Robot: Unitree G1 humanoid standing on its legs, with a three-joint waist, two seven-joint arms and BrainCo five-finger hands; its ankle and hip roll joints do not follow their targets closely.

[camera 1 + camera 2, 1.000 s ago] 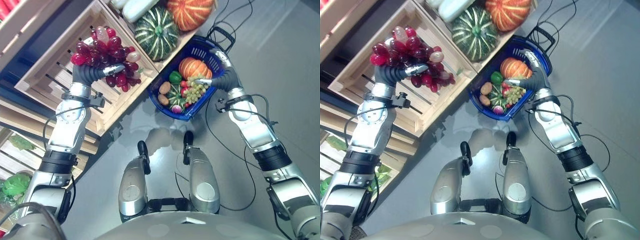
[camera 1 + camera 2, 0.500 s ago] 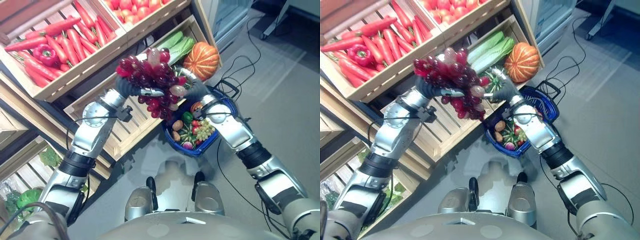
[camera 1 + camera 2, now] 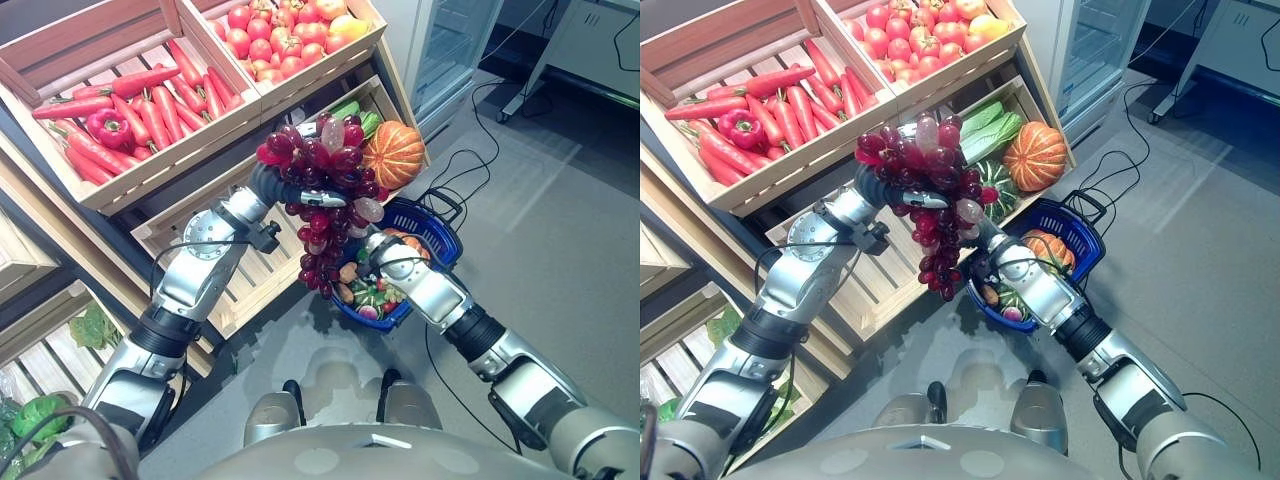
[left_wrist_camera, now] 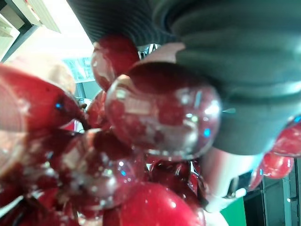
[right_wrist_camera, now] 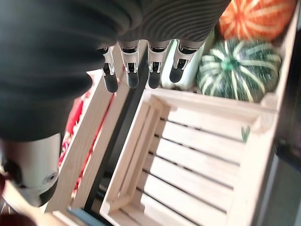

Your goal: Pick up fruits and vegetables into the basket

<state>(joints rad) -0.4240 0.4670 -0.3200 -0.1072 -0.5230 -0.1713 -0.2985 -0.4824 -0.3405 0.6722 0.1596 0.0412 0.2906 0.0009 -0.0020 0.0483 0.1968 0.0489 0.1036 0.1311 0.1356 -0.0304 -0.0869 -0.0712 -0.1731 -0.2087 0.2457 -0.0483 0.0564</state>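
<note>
The bunch of red grapes [image 3: 325, 205] hangs in mid-air at the centre of the frame, gripped at its top by the left hand [image 3: 277, 185], whose fingers are curled round the upper berries while the long tail of the bunch dangles down. In the left wrist view the glossy red berries press right up against the hand's dark cover. Just below and right of the bunch sits the blue basket [image 3: 438, 228], already loaded with a small orange pumpkin, green grapes and other produce. The right hand [image 3: 985, 250] sits behind the dangling grapes to the left of the basket; its wrist view shows its fingers [image 5: 129, 68] straight and relaxed, holding nothing, above an empty wooden crate [image 5: 197, 155]. Behind, upper centre, a large orange pumpkin [image 3: 395, 155] rests in a crate. Upper left, carrots [image 3: 150, 100] fill a sloped shelf beside tomatoes [image 3: 280, 40].
</note>
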